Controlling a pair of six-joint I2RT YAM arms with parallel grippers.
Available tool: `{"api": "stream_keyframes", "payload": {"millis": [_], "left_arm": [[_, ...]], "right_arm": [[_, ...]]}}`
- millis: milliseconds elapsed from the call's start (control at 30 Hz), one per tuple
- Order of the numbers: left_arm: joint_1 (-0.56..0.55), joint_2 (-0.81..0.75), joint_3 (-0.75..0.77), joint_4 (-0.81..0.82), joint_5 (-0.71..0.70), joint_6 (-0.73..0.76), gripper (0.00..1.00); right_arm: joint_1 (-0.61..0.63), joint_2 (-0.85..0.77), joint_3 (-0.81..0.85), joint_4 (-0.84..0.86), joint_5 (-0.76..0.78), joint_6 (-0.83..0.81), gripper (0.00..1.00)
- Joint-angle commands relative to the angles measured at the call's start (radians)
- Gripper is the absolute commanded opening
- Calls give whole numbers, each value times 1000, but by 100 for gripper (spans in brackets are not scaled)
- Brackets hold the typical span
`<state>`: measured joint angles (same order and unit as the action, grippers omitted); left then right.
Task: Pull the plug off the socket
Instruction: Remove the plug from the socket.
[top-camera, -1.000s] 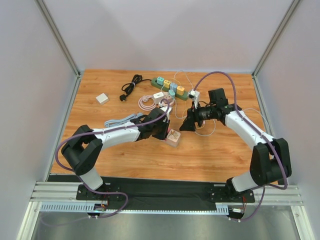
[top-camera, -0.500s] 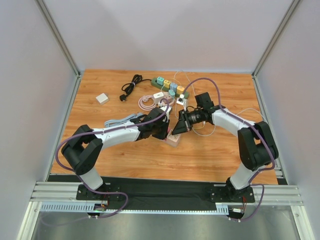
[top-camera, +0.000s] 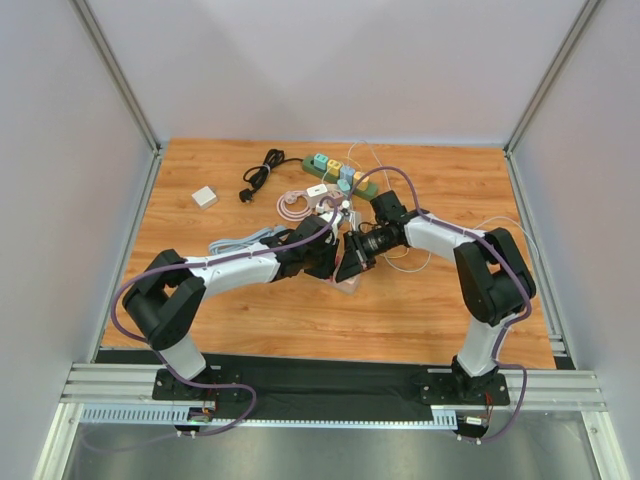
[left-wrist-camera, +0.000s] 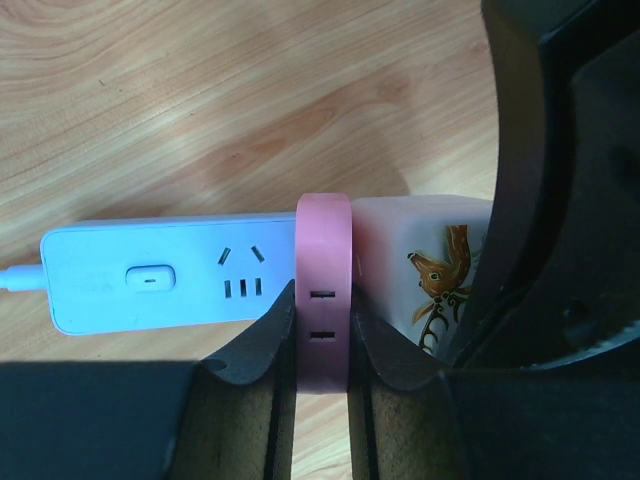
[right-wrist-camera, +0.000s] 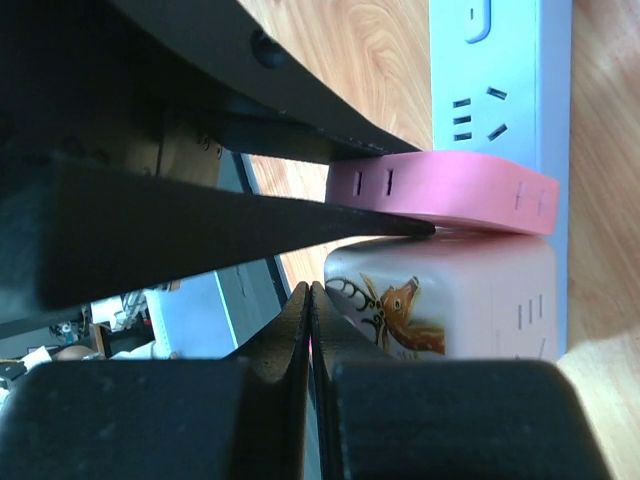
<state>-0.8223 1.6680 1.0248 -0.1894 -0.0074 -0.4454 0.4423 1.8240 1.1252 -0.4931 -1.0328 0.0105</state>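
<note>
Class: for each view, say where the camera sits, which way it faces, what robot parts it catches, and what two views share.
Top external: above and behind the bases, looking down on the table; left arm and right arm show.
Left wrist: on the left arm, looking along the left pincer, clamped on the pink slab by the light blue power strip.
Right wrist: on the right arm, looking past the shut right pincer at the deer cube.
Shared: both wrist views show the pink slab, deer cube and light blue power strip.
</note>
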Motion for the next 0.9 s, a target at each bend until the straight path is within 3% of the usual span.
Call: {"api": "stream_keyframes", "payload": {"millis": [0, 167, 300, 600, 867], "left_arm": [[-8, -43, -2, 62, 21, -30, 0], [-5, -105, -11, 54, 47, -55, 0], [31, -125, -46, 122, 188, -61, 0], [34, -171, -60, 64, 52, 36, 0], [34, -191, -20, 7, 92, 99, 0]], "right_arm": [[-5, 54, 8, 4, 313, -17, 0], [-5, 84, 15, -1, 358, 16, 0], [-8, 118, 28, -15, 340, 20, 0], [-20, 161, 39, -24, 333, 29, 0], [-37, 173, 39, -21, 333, 37, 0]]}}
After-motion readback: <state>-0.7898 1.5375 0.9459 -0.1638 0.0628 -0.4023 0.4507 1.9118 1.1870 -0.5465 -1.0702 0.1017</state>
